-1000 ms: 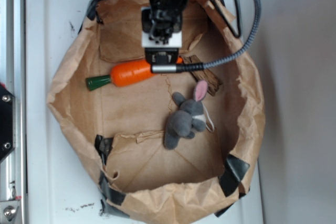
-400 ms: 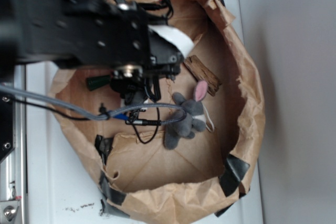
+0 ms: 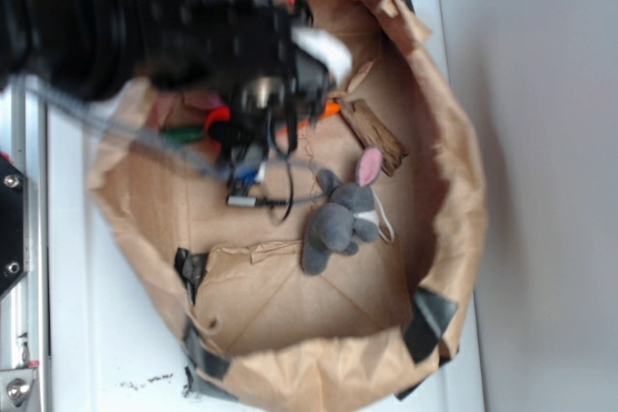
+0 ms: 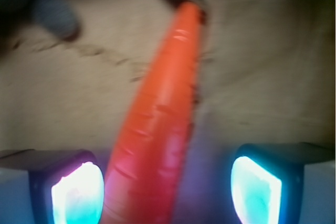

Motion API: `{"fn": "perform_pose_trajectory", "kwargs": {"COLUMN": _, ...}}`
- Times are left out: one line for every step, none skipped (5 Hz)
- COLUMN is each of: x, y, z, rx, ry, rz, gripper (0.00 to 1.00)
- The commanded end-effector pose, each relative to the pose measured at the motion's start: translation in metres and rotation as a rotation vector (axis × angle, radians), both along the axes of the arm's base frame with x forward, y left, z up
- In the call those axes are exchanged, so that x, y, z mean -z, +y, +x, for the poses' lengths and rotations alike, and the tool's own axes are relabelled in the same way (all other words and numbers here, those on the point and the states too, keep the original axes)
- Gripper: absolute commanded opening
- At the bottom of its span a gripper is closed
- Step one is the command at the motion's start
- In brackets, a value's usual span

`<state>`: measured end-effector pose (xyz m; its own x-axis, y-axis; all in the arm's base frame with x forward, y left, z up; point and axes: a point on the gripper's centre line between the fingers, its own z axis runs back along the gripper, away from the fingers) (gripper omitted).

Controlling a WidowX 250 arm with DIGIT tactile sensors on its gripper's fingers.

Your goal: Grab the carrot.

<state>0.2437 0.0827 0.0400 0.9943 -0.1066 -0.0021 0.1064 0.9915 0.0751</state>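
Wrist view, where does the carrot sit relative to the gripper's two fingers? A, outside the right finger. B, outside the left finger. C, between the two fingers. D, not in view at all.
C: in the wrist view the carrot runs up the gap between the gripper fingers, nearer the left-hand one, with the fingers standing apart on either side.
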Motion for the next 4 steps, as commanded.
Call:
{"fn": "perform_pose_trajectory", "kwargs": {"x": -0.011, "y": 0.023, "z": 0.010, "rx": -0.067, "ry": -0.095, "rz": 0.027, "gripper": 0.00}}
{"fn": "perform_pose_trajectory", "kwargs": {"x": -0.016, "y": 0.023, "z": 0.006, "rx": -0.080, "ry": -0.133, "rz": 0.053, "gripper": 0.00}}
{"fn": "perform_pose_trajectory", "kwargs": {"x": -0.016, "y": 0.019, "z": 0.003, "rx": -0.066, "ry": -0.127, "rz": 0.044, "gripper": 0.00}}
{"fn": "perform_pose_trajectory", "kwargs": {"x": -0.026, "y": 0.017, "z": -0.003, "rx": -0.036, "ry": -0.112, "rz": -0.011, "gripper": 1.00}}
